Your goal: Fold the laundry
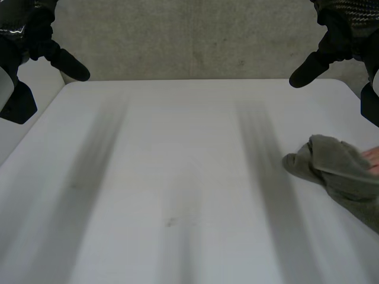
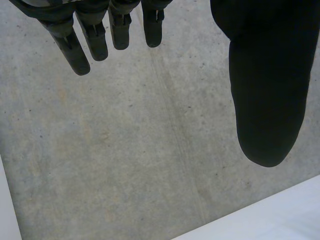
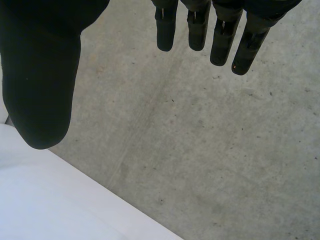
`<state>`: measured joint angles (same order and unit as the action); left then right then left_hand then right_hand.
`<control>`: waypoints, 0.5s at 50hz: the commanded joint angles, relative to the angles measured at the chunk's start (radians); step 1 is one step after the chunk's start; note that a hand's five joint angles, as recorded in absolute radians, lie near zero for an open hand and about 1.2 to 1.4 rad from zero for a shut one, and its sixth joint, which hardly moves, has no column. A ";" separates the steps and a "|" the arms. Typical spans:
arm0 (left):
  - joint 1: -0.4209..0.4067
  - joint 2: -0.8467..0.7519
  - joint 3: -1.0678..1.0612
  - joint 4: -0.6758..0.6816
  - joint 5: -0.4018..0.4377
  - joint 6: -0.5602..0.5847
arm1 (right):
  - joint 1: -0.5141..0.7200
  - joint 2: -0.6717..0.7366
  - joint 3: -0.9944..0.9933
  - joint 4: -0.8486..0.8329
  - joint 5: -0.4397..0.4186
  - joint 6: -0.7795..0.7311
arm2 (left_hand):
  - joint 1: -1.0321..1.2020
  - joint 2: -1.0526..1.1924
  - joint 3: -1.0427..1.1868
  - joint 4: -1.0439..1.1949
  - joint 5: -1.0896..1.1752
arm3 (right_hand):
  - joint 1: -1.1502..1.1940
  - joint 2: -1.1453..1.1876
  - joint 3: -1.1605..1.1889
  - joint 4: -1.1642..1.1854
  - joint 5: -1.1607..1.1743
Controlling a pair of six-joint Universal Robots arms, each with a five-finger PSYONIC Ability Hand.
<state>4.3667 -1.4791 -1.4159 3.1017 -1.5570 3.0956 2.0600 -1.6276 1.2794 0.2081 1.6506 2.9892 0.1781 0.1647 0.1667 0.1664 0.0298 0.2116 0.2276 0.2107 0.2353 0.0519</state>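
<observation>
A crumpled grey-green cloth (image 1: 339, 167) lies at the right edge of the white table (image 1: 177, 177), with a person's hand (image 1: 372, 160) on it. My left hand (image 1: 41, 41) hangs raised over the table's far left corner, fingers (image 2: 90, 40) straight and spread from the thumb (image 2: 265, 90), holding nothing. My right hand (image 1: 331, 41) is raised over the far right corner, well above and behind the cloth. Its fingers (image 3: 220, 35) are straight too, apart from the thumb (image 3: 42, 85), and empty.
A grey concrete wall stands beyond the table's far edge and shows ahead of both hands (image 2: 150, 150) (image 3: 210, 150). A strip of the white table edge (image 3: 60, 200) runs under the right thumb.
</observation>
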 commanded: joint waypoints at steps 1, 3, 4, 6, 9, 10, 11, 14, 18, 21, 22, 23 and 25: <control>0.001 -0.001 0.000 0.000 0.000 0.000 | 0.000 0.000 0.000 -0.001 0.002 -0.001 | -0.003 0.011 0.009 0.009 -0.029 | -0.037 -0.053 -0.036 -0.061 -0.052; 0.001 -0.003 0.000 0.000 0.000 0.000 | -0.001 0.002 0.000 -0.003 0.002 -0.004 | -0.003 0.011 0.009 0.009 -0.029 | -0.037 -0.053 -0.036 -0.061 -0.052; 0.001 -0.003 0.000 0.000 0.000 0.000 | 0.000 0.005 0.000 -0.009 0.003 -0.009 | -0.003 0.011 0.009 0.009 -0.029 | -0.037 -0.053 -0.036 -0.061 -0.052; 0.001 -0.003 -0.002 0.000 0.000 0.000 | 0.000 0.011 0.000 -0.016 0.003 -0.013 | -0.003 0.011 0.009 0.009 -0.029 | -0.037 -0.053 -0.036 -0.061 -0.052; 0.001 -0.003 -0.002 0.000 0.000 0.000 | -0.001 0.043 -0.017 -0.041 -0.009 -0.041 | -0.003 0.011 0.009 0.009 -0.029 | -0.037 -0.053 -0.036 -0.061 -0.052; 0.001 -0.003 -0.002 0.000 0.000 0.000 | -0.001 0.043 -0.017 -0.041 -0.009 -0.041 | -0.003 0.011 0.009 0.009 -0.029 | -0.037 -0.053 -0.036 -0.061 -0.052; 0.001 -0.003 -0.003 0.000 0.000 0.000 | -0.003 0.069 -0.021 -0.038 -0.012 -0.091 | -0.003 0.011 0.009 0.009 -0.029 | -0.037 -0.053 -0.036 -0.061 -0.052; -0.001 -0.010 -0.003 0.000 0.000 0.000 | -0.012 0.135 -0.018 -0.009 -0.008 -0.270 | -0.003 0.011 0.009 0.009 -0.029 | -0.037 -0.053 -0.036 -0.061 -0.052; -0.003 -0.024 -0.006 0.001 0.000 0.000 | -0.015 0.193 -0.008 0.023 0.025 -0.446 | -0.003 0.011 0.009 0.009 -0.029 | -0.037 -0.053 -0.036 -0.061 -0.052; -0.003 -0.036 -0.014 0.008 0.000 -0.002 | -0.047 0.216 0.015 0.023 0.077 -0.504 | -0.003 0.011 0.009 0.009 -0.029 | -0.037 -0.053 -0.036 -0.061 -0.052; -0.003 -0.044 -0.015 0.014 0.000 0.000 | -0.076 0.224 0.030 0.025 0.106 -0.504 | -0.003 0.011 0.009 0.009 -0.029 | -0.037 -0.053 -0.036 -0.061 -0.052; -0.003 -0.049 -0.018 0.021 0.000 0.000 | -0.112 0.230 0.050 0.025 0.116 -0.504 | -0.003 0.011 0.009 0.009 -0.029 | -0.037 -0.053 -0.036 -0.061 -0.052; -0.004 -0.052 -0.018 0.028 0.000 0.000 | -0.160 0.244 0.072 0.022 0.129 -0.503 | -0.003 0.011 0.009 0.009 -0.029 | -0.037 -0.053 -0.036 -0.061 -0.052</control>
<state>4.3644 -1.5114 -1.4270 3.1088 -1.5570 3.0951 2.0164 -1.4208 1.2886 0.2282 1.7101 2.5196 0.1781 0.1647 0.1667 0.1664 0.0298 0.2116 0.2276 0.2107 0.2353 0.0519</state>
